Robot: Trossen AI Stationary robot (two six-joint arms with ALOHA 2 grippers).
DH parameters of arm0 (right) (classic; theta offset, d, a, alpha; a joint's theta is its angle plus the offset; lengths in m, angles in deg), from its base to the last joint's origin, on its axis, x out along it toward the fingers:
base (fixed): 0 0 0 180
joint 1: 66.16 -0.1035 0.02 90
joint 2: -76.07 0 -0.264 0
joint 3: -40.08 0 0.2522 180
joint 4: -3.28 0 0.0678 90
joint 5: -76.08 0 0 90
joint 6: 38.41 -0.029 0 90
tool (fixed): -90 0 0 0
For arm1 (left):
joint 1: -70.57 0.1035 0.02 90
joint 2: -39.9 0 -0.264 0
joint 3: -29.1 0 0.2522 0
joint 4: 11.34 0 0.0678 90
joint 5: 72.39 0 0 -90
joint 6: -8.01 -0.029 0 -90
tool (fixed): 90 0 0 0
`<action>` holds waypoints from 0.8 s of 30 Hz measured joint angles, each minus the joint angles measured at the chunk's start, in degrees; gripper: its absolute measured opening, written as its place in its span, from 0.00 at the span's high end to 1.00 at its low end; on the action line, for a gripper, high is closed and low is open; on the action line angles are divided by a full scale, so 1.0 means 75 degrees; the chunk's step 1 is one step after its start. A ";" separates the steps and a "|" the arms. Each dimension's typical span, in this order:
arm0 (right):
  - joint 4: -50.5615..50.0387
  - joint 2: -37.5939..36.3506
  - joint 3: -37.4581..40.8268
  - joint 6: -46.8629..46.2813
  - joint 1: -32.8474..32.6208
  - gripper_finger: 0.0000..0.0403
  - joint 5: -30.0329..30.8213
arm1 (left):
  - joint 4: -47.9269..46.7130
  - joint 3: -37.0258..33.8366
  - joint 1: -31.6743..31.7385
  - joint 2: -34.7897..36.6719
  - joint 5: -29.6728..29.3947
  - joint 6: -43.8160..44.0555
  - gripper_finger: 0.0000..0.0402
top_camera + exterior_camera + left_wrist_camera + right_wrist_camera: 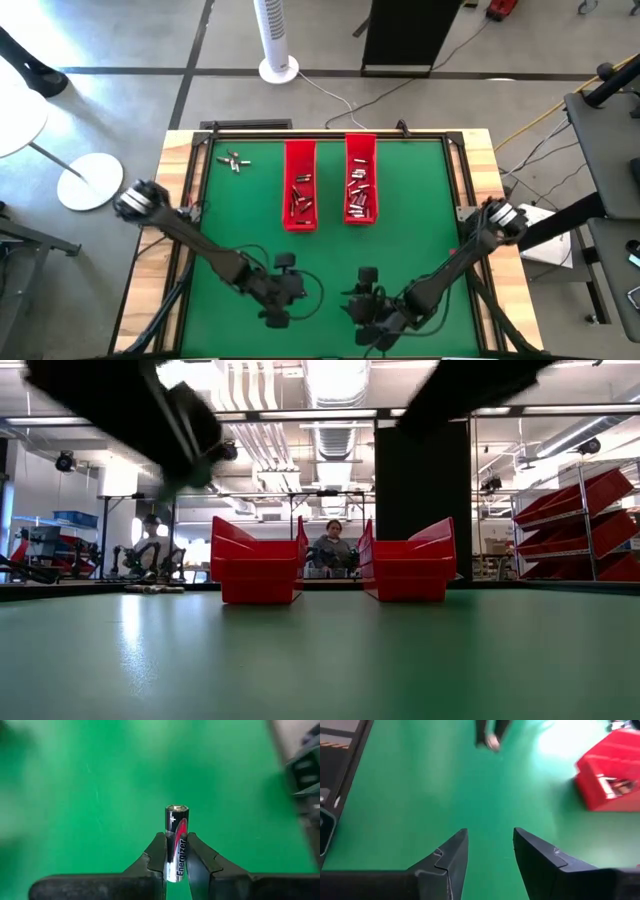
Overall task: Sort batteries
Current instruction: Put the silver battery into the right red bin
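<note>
- A green bench [320,250] is seen from above, with two long red trays [299,185] side by side at its far middle and two dark robot arms reaching in from the left and right sides.
- The left tool [177,854] pinches one battery [176,840] around its lower body. The cell stands upright between the fingers, its plus end sticking out beyond the tips.
- That battery is silver and black with a red stripe. It looks like a small, stiff, light metal cylinder with a smooth, slippery skin, likely to roll if laid down or to twist in a loose pinch. A grip across the middle of the barrel, as here, seems the surest.
- From above, the left arm runs from the middle of the left side toward the near middle of the bench, its tool [277,300] low over bare green mat, well short of the trays.
- The right tool [490,851] is spread apart and holds nothing; only green mat shows between its fingers.
- The right arm comes in from the middle of the right side, its tool [372,322] close to the near edge, just beside the left one.
- Both trays already hold several batteries: the left tray [301,194] and the right tray [360,190].
- A few loose batteries [233,160] lie at the far left of the mat, apart from the trays.
</note>
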 joint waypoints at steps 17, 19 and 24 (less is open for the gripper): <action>0.1608 0.1182 0.0091 -0.0345 0.0228 0.54 0.0008 | 0.0612 0.0027 0.0402 -0.1653 -0.0040 0.0809 0.91; 0.1590 0.1185 0.0116 -0.0350 0.0309 0.54 0.0006 | 0.0606 0.0022 0.0399 -0.1650 -0.0147 0.0725 0.88; 0.1596 0.1185 0.0145 -0.0316 0.0509 0.54 -0.0040 | 0.0548 0.0009 0.0397 -0.1629 -0.0185 0.0494 0.73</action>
